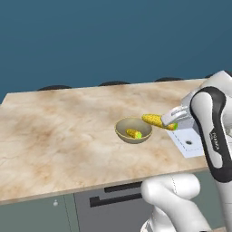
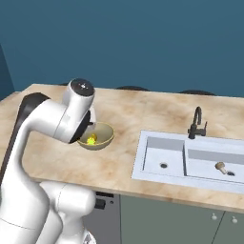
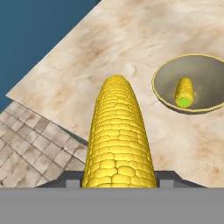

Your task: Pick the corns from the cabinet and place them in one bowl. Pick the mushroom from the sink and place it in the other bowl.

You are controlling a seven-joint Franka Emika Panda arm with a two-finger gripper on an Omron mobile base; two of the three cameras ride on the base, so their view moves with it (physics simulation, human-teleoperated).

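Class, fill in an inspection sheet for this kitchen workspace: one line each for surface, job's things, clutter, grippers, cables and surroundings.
Surface: marbled beige counter, bare around the bowl.
Job's things: tan bowl holds one corn cob; a second corn cob is held in the air by the bowl's rim. Mushroom lies in the right basin of the sink.
Clutter: nothing seen.
Grippers: gripper shut on the second corn cob, beside the bowl and not yet over it.
Cables: nothing seen.
Surroundings: black tap behind the sink; grey-green cupboard fronts below the counter; dark blue wall behind.
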